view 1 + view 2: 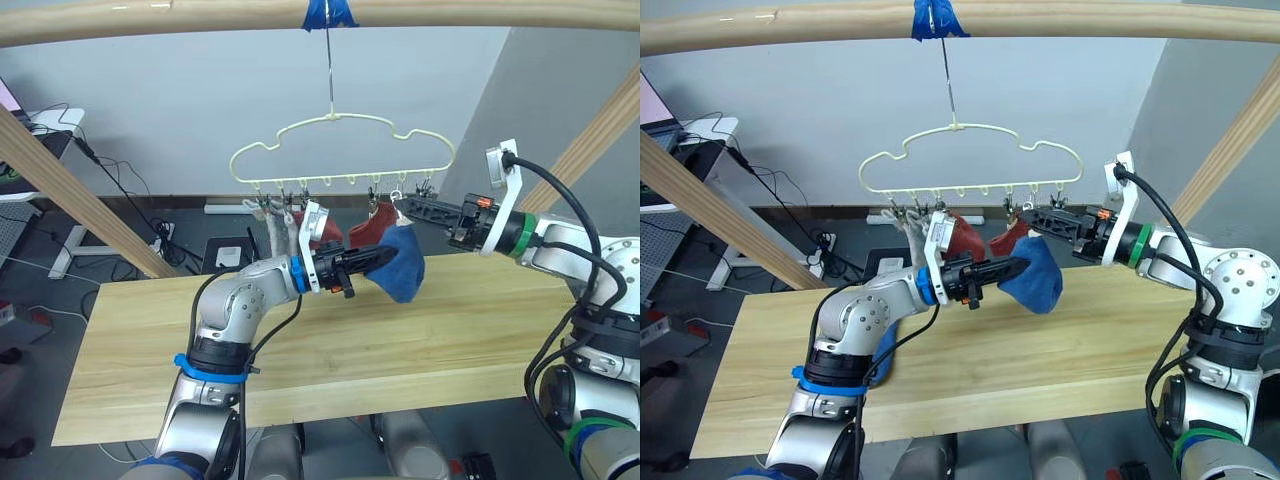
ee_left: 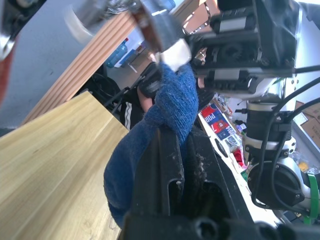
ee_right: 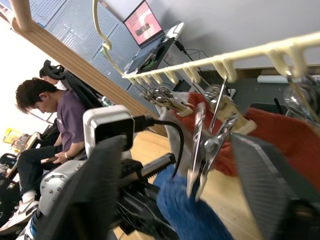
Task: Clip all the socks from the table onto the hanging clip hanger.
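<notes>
The pale-yellow clip hanger (image 1: 340, 150) hangs by its hook from the top beam. Light grey socks (image 1: 275, 232) and rust-red socks (image 1: 372, 228) hang from its clips. My left gripper (image 1: 385, 258) is shut on a blue sock (image 1: 403, 265), held above the table (image 1: 420, 340) just under the hanger's right clips. In the left wrist view the blue sock (image 2: 175, 105) bunches out past my fingers (image 2: 165, 165). My right gripper (image 1: 402, 204) is open at the right end of the hanger, with a metal clip (image 3: 205, 150) between its spread fingers and the blue sock (image 3: 192, 215) below it.
Round wooden beams run along the top (image 1: 200, 20) and slant down on the left (image 1: 80, 195) and right (image 1: 595, 135). A blue patch (image 1: 888, 360) shows on the table behind my left arm. A person (image 3: 65, 115) sits beyond the frame. Cables lie on the floor (image 1: 130, 200).
</notes>
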### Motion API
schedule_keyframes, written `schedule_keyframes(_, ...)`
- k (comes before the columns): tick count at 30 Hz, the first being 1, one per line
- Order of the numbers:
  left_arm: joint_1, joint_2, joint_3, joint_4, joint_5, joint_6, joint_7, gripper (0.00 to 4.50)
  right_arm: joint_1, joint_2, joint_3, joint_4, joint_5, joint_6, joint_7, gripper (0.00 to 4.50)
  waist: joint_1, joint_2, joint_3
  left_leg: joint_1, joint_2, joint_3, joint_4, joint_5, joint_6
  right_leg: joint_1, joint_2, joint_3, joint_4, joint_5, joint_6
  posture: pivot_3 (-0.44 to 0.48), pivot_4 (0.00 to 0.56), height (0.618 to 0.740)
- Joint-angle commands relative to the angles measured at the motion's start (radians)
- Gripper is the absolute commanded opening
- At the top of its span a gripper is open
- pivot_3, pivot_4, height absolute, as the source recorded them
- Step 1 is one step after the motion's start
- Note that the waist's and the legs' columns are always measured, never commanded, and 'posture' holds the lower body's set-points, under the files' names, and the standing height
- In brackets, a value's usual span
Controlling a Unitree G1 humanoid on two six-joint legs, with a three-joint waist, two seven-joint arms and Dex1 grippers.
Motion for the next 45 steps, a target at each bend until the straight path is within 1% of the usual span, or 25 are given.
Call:
schedule_keyframes(1, -0.027, -0.004, -0.001, 0.007, 0.002, -0.038, -0.019, 0.00, 0.019, -0.029, -0.045, -0.066, 0.057, -0.026, -0.018, 4.45, 0.000, 0.000, 0.000, 0.000, 0.000, 0.000, 0.000, 0.000, 0.000, 0.000, 0.000, 0.000, 0.000, 0.000, 0.000, -0.231, 0.224, 0.740)
schedule_keyframes(3, -0.029, 0.012, -0.001, 0.017, 0.014, -0.058, -0.030, 0.00, 0.034, -0.021, -0.052, -0.088, 0.076, -0.040, -0.072, 4.45, 0.000, 0.000, 0.000, 0.000, 0.000, 0.000, 0.000, 0.000, 0.000, 0.000, 0.000, 0.000, -0.001, 0.000, 0.000, -0.228, 0.223, 0.740)
schedule_keyframes(5, -0.029, 0.022, -0.006, 0.023, 0.026, -0.070, -0.035, 0.00, 0.070, -0.048, -0.052, -0.149, 0.031, -0.073, -0.109, 4.45, -0.002, 0.000, 0.000, 0.000, 0.000, 0.001, 0.000, 0.000, 0.000, 0.000, 0.000, 0.000, -0.001, 0.000, 0.000, -0.228, 0.223, 0.740)
schedule_keyframes(7, -0.020, 0.042, -0.002, 0.019, 0.034, -0.074, -0.040, 0.55, 0.118, -0.063, -0.038, -0.246, -0.014, -0.124, -0.124, 4.50, 0.000, 0.000, 0.000, 0.000, 0.000, 0.001, 0.000, 0.000, 0.000, 0.000, 0.000, 0.000, -0.001, 0.000, 0.000, -0.206, 0.225, 0.740)
schedule_keyframes(8, -0.010, 0.048, -0.006, 0.010, 0.043, -0.083, -0.036, 0.74, 0.152, -0.068, -0.026, -0.296, -0.056, -0.162, -0.131, 4.50, -0.001, 0.000, 0.000, 0.000, 0.000, 0.001, -0.001, 0.000, 0.000, 0.000, 0.000, 0.000, -0.001, 0.000, 0.001, -0.206, 0.225, 0.740)
schedule_keyframes(10, 0.010, 0.064, -0.009, -0.007, 0.056, -0.099, -0.031, 1.40, 0.210, -0.073, 0.014, -0.370, -0.137, -0.227, -0.137, 4.50, -0.001, 0.000, 0.000, 0.000, 0.000, 0.002, -0.001, 0.000, 0.000, -0.001, 0.000, 0.001, -0.001, -0.001, 0.001, -0.199, 0.226, 0.740)
schedule_keyframes(11, 0.018, 0.071, -0.010, -0.014, 0.060, -0.106, -0.028, 1.65, 0.234, -0.077, 0.036, -0.396, -0.173, -0.253, -0.134, 4.50, -0.001, 0.000, 0.000, 0.000, 0.000, 0.002, -0.001, 0.000, 0.000, -0.001, 0.000, 0.001, -0.001, -0.001, 0.001, -0.195, 0.228, 0.740)
schedule_keyframes(13, 0.042, 0.084, -0.003, -0.046, 0.063, -0.113, -0.015, 2.28, 0.300, -0.072, 0.064, -0.422, -0.210, -0.288, -0.119, 4.50, 0.000, 0.000, 0.000, 0.000, 0.000, 0.002, -0.001, 0.000, 0.000, -0.001, 0.000, 0.001, -0.001, -0.001, 0.001, -0.192, 0.231, 0.740)
schedule_keyframes(15, 0.102, 0.145, 0.004, -0.135, 0.060, -0.104, -0.031, 2.94, 0.356, -0.087, 0.114, -0.452, -0.299, -0.351, -0.103, 4.50, -0.002, 0.000, 0.000, 0.000, 0.001, 0.002, -0.001, 0.000, 0.000, -0.001, 0.000, 0.001, -0.001, -0.001, 0.001, -0.191, 0.231, 0.740)
schedule_keyframes(18, 0.169, 0.207, 0.018, -0.241, 0.036, -0.087, -0.032, 3.82, 0.396, -0.077, 0.167, -0.469, -0.430, -0.448, -0.118, 4.50, -0.002, 0.000, 0.000, 0.001, 0.001, 0.003, -0.001, 0.000, 0.000, -0.001, 0.000, 0.002, -0.001, -0.001, 0.001, -0.184, 0.217, 0.740)
schedule_keyframes(20, 0.201, 0.250, 0.028, -0.291, 0.028, -0.090, -0.046, 4.36, 0.406, -0.048, 0.200, -0.476, -0.487, -0.491, -0.138, 4.50, 0.001, 0.000, 0.000, 0.001, 0.001, 0.003, -0.001, 0.000, 0.000, -0.001, 0.000, 0.002, -0.001, -0.001, 0.001, -0.184, 0.217, 0.740)
schedule_keyframes(21, 0.206, 0.254, 0.021, -0.305, 0.028, -0.090, -0.039, 4.46, 0.414, -0.045, 0.200, -0.472, -0.502, -0.507, -0.130, 4.50, 0.001, 0.000, 0.000, 0.001, 0.001, 0.003, -0.001, 0.000, 0.000, -0.001, 0.000, 0.002, -0.001, -0.001, 0.001, -0.181, 0.208, 0.740)
schedule_keyframes(24, 0.235, 0.298, 0.039, -0.342, 0.028, -0.113, -0.050, 4.46, 0.434, -0.037, 0.261, -0.481, -0.629, -0.579, -0.154, 4.50, 0.005, 0.000, 0.000, 0.001, 0.001, 0.003, 0.000, 0.000, 0.000, -0.001, 0.000, 0.002, -0.001, -0.001, 0.002, -0.181, 0.208, 0.740)
schedule_keyframes(25, 0.251, 0.322, 0.049, -0.362, 0.045, -0.146, -0.061, 4.46, 0.441, -0.015, 0.275, -0.479, -0.665, -0.609, -0.174, 4.50, 0.005, 0.000, 0.000, 0.000, 0.001, 0.003, 0.000, 0.000, 0.000, -0.001, 0.000, 0.002, -0.001, -0.001, 0.002, -0.177, 0.194, 0.740)
schedule_keyframes(26, 0.275, 0.343, 0.070, -0.402, 0.068, -0.215, -0.077, 4.46, 0.455, 0.002, 0.310, -0.479, -0.735, -0.665, -0.196, 4.50, 0.004, 0.000, -0.001, 0.000, 0.001, 0.003, -0.001, 0.000, 0.000, -0.001, 0.000, 0.002, -0.001, -0.001, 0.001, -0.169, 0.180, 0.740)
schedule_keyframes(29, 0.316, 0.367, 0.117, -0.476, 0.104, -0.373, -0.099, 4.46, 0.483, 0.068, 0.376, -0.471, -0.875, -0.786, -0.246, 4.50, 0.002, 0.000, -0.001, 0.000, 0.002, 0.004, -0.002, 0.000, -0.001, -0.002, 0.000, 0.002, -0.001, -0.001, 0.001, -0.170, 0.182, 0.740)
schedule_keyframes(31, 0.323, 0.349, 0.168, -0.497, 0.063, -0.387, -0.061, 4.50, 0.499, 0.106, 0.415, -0.468, -0.950, -0.854, -0.263, 4.13, 0.004, 0.000, -0.001, -0.001, 0.002, 0.004, -0.002, 0.000, -0.001, -0.003, 0.000, 0.002, -0.001, -0.001, 0.001, -0.170, 0.187, 0.740)
schedule_keyframes(32, 0.333, 0.349, 0.165, -0.504, 0.063, -0.396, -0.062, 4.50, 0.504, 0.120, 0.419, -0.459, -0.971, -0.871, -0.264, 3.90, 0.005, -0.001, -0.001, -0.001, 0.002, 0.004, -0.002, 0.000, -0.001, -0.003, 0.000, 0.003, -0.001, -0.001, 0.001, -0.161, 0.208, 0.740)
schedule_keyframes(33, 0.348, 0.350, 0.159, -0.519, 0.073, -0.411, -0.060, 4.50, 0.504, 0.140, 0.423, -0.453, -0.983, -0.879, -0.271, 3.53, 0.006, -0.001, -0.001, -0.001, 0.002, 0.004, -0.001, 0.000, -0.001, -0.003, 0.000, 0.003, -0.001, -0.001, 0.001, -0.148, 0.203, 0.740)
schedule_keyframes(34, 0.360, 0.353, 0.150, -0.529, 0.083, -0.424, -0.062, 4.50, 0.504, 0.155, 0.422, -0.447, -0.990, -0.881, -0.273, 3.30, 0.007, -0.001, -0.001, -0.001, 0.002, 0.005, -0.001, 0.000, -0.001, -0.003, -0.001, 0.003, -0.001, -0.001, 0.001, -0.148, 0.203, 0.740)
schedule_keyframes(35, 0.372, 0.356, 0.150, -0.546, 0.071, -0.414, -0.054, 4.50, 0.496, 0.176, 0.424, -0.438, -1.007, -0.885, -0.288, 3.30, 0.007, -0.001, -0.001, 0.000, 0.002, 0.005, -0.001, 0.000, -0.001, -0.003, 0.000, 0.004, -0.001, 0.000, 0.001, -0.138, 0.191, 0.740)
schedule_keyframes(38, 0.391, 0.348, 0.154, -0.584, 0.066, -0.418, -0.019, 4.50, 0.475, 0.214, 0.442, -0.401, -1.076, -0.933, -0.303, 3.30, 0.011, -0.001, -0.002, 0.000, 0.002, 0.005, -0.001, 0.000, -0.001, -0.002, 0.000, 0.004, 0.000, 0.000, 0.001, -0.120, 0.178, 0.740)
schedule_keyframes(41, 0.390, 0.329, 0.143, -0.596, 0.080, -0.428, 0.025, 4.50, 0.466, 0.238, 0.440, -0.372, -1.102, -0.962, -0.287, 3.30, 0.020, -0.001, -0.003, 0.001, 0.002, 0.005, -0.001, 0.000, -0.001, -0.002, 0.000, 0.004, 0.000, 0.000, 0.001, -0.109, 0.170, 0.740)
schedule_keyframes(45, 0.391, 0.319, 0.131, -0.621, 0.076, -0.437, 0.052, 4.50, 0.451, 0.265, 0.442, -0.352, -1.118, -0.977, -0.263, 3.30, 0.029, -0.002, -0.004, 0.001, 0.002, 0.005, -0.001, 0.000, -0.001, -0.002, 0.000, 0.004, 0.001, 0.000, 0.001, -0.096, 0.174, 0.740)
